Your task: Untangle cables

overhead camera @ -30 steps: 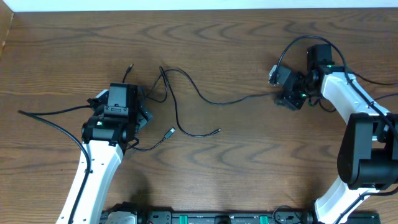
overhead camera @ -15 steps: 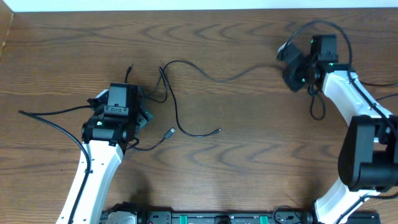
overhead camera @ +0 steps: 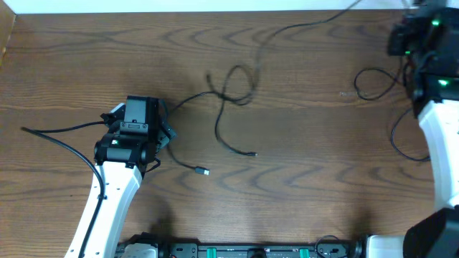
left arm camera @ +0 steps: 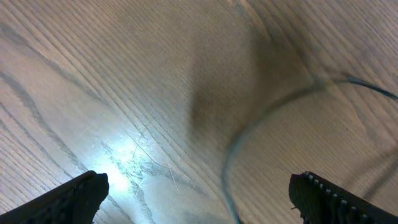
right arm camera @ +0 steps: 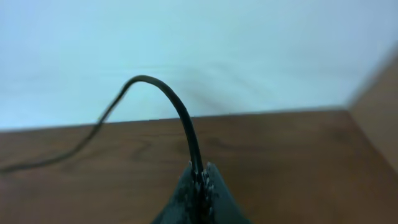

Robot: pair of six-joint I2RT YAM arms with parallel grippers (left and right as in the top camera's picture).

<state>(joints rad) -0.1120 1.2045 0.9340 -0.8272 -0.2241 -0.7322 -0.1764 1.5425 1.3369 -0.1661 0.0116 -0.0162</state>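
our right gripper (right arm camera: 199,174) is clenched on one of the cables (right arm camera: 186,123), lifted near the far right edge of the table (overhead camera: 323,186). from there the strand runs down to a loose loop mid-table, plugs (overhead camera: 205,170) lying nearer us. our left gripper (left arm camera: 199,202) hangs released, jaws wide, over a blurred strand.

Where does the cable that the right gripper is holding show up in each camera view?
Overhead: the held cable runs from the top right edge down-left to mid-picture.
Right wrist: it arcs up and left from the right gripper, jaws shut.
Left wrist: one blurred strand; same cable, cannot tell.
Shared landmark: the wooden table.
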